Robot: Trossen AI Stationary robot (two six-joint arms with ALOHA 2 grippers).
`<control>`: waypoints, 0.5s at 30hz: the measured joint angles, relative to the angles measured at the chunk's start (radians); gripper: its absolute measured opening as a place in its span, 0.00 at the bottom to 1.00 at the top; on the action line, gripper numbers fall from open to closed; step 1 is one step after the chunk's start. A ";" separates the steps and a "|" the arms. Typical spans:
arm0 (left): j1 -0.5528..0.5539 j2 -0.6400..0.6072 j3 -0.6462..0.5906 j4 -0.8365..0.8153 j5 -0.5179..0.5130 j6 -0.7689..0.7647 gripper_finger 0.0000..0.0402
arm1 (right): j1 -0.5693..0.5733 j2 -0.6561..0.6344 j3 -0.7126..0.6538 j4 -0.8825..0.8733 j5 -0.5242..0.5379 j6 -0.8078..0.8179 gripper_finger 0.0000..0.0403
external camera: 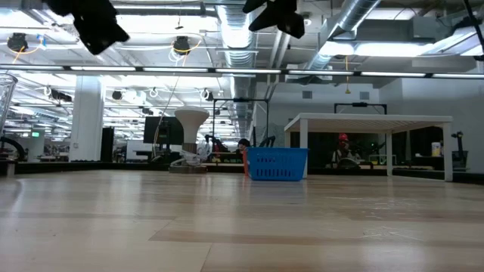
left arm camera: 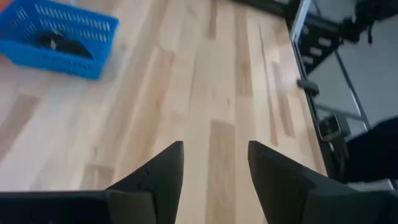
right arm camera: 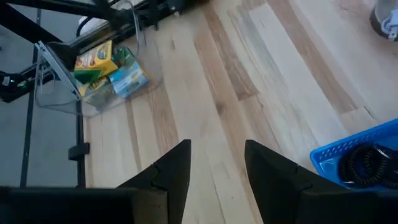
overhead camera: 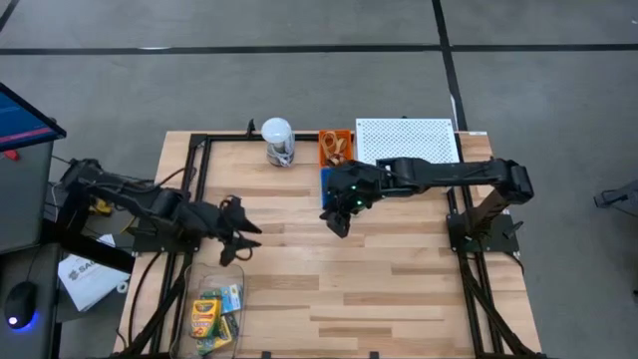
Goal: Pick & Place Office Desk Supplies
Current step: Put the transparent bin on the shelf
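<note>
Both grippers hang open above the bare wood, with nothing between their fingers. My left gripper (overhead camera: 244, 244) (left arm camera: 214, 146) is over the table's left part, just beyond a clear bin (overhead camera: 214, 304). In that bin lie yellow-and-green crayon boxes (overhead camera: 206, 317) (right arm camera: 96, 59). My right gripper (overhead camera: 339, 221) (right arm camera: 217, 144) hovers near the middle, just nearer than a blue basket (right arm camera: 348, 152) (left arm camera: 56, 34). A black coiled cord lies in the blue basket. Tan rubber bands (overhead camera: 336, 150) lie in an orange basket (overhead camera: 336, 135) at the far edge.
A white lamp stands at the far edge, left of the orange basket. A white perforated shelf (overhead camera: 407, 142) sits at the far right. Black frame rails (overhead camera: 195, 179) run along the table's left and right sides. Bare wood lies between the grippers and the near edge.
</note>
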 joint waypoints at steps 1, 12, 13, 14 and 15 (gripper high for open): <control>-0.011 0.015 0.025 -0.034 0.000 -0.017 0.43 | 0.005 -0.001 0.000 0.015 -0.023 -0.017 0.37; -0.060 -0.017 0.088 -0.326 0.105 -0.277 0.43 | 0.069 0.021 0.000 0.054 -0.257 -0.192 0.37; -0.084 -0.010 0.088 -0.338 0.133 -0.301 0.43 | 0.067 0.017 0.000 0.039 -0.254 -0.194 0.37; -0.110 -0.001 0.088 -0.353 0.155 -0.322 0.43 | 0.064 0.013 -0.001 0.026 -0.252 -0.195 0.37; -0.136 0.011 0.088 -0.378 0.173 -0.337 0.43 | 0.062 0.009 -0.001 0.022 -0.253 -0.195 0.37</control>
